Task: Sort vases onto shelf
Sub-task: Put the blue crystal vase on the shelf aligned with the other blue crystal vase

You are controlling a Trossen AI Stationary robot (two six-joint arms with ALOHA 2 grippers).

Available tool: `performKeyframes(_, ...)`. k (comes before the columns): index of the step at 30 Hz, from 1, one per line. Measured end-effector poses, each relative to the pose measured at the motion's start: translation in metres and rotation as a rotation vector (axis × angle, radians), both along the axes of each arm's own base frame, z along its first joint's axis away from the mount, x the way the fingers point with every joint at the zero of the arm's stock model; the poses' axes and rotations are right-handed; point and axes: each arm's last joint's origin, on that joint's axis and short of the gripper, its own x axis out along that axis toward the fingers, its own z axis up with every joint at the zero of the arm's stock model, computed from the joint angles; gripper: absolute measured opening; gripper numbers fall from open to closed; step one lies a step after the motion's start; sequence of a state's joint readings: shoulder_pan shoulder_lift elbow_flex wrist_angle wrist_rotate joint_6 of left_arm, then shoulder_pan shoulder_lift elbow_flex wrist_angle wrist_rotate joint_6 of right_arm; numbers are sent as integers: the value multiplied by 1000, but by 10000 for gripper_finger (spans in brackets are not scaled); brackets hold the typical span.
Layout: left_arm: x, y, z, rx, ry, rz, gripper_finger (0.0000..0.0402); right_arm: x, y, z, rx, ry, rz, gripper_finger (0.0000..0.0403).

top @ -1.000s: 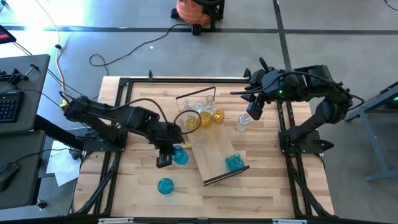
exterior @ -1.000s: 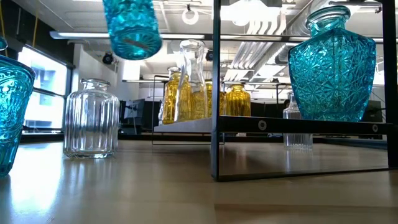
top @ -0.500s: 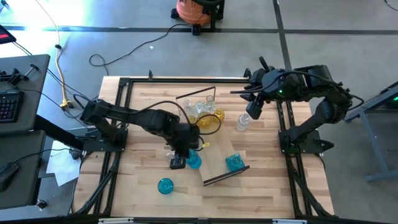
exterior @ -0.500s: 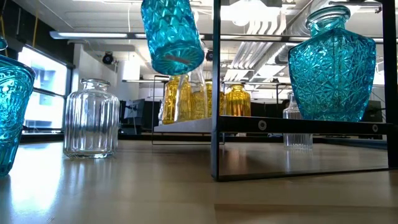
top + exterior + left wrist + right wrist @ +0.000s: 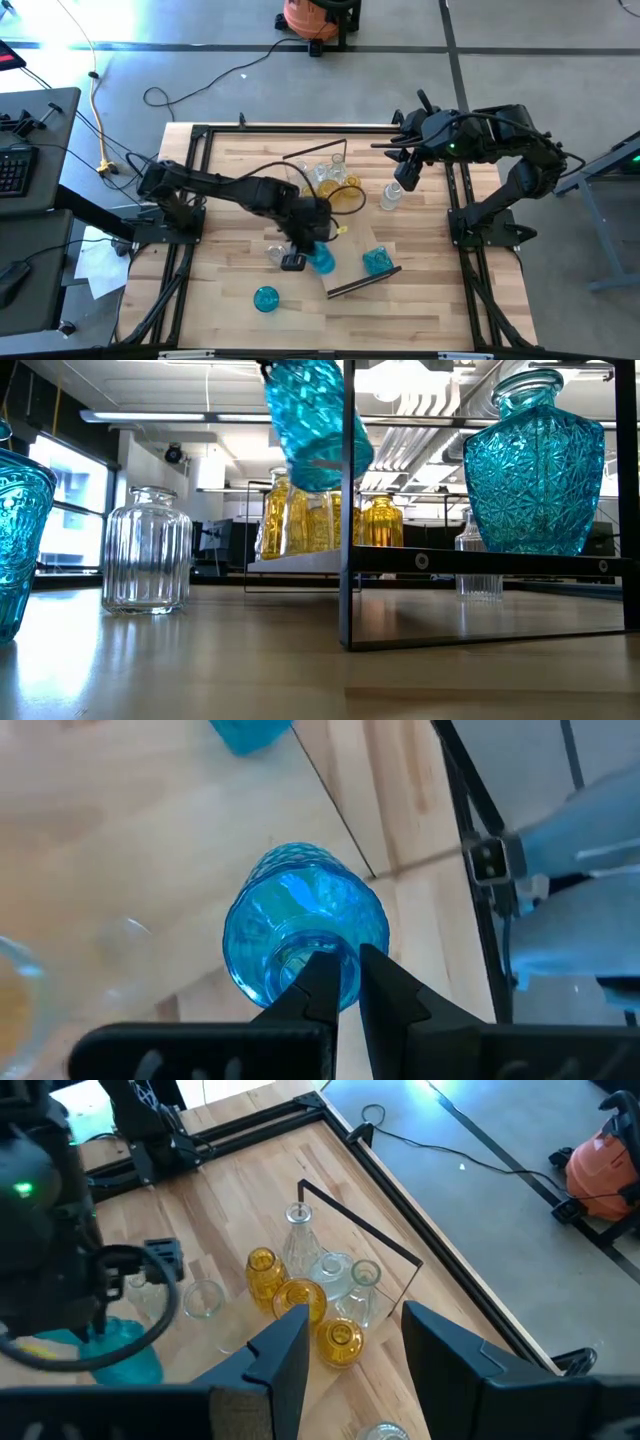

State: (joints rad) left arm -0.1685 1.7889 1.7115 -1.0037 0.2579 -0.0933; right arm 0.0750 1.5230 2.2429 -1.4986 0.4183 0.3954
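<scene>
**Blue vase carried above the counter**

From above, my left end effector [image 5: 296, 262] is clamped on a blue vase [image 5: 320, 260] at the near edge of the shelf [image 5: 352, 262], a light plank raised above the pale wood counter [image 5: 225, 225]. My right end effector [image 5: 408, 178] hangs partly open and empty near a clear vase [image 5: 390, 196]. The grey floor carries a cable and an orange vacuum [image 5: 312, 18].

At counter height, the blue vase [image 5: 318, 422] hangs tilted in the air beside the shelf's dark frame [image 5: 347, 505]; ceiling ducts and windows lie behind.

My left wrist shows my fingers [image 5: 322, 985] pinching the vase's rim [image 5: 305, 942].

My right wrist looks past parted fingers [image 5: 285, 1348] at amber vases [image 5: 296, 1302] clustered on the shelf.
</scene>
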Motion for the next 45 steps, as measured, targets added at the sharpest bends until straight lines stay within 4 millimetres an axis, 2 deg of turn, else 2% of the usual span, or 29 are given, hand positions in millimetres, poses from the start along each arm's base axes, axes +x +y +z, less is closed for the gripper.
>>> performKeyframes(4, 4, 6, 1, -2, -33, 18, 12, 0, 0, 0, -1, 1, 1, 145)
performKeyframes(15, 20, 7, -25, -7, 21, -16, 14, 0, 0, 0, -6, 5, 8, 145)
performKeyframes(24, 25, 8, -25, -21, -20, -37, 14, 0, 0, 0, -5, 5, 9, 145)
performKeyframes(32, 35, 6, -35, -29, -29, -46, 14, 0, 0, 0, -5, 5, 9, 145)
performKeyframes(45, 35, 7, -38, -21, -24, -68, 14, 0, 0, 0, -5, 4, 9, 145)
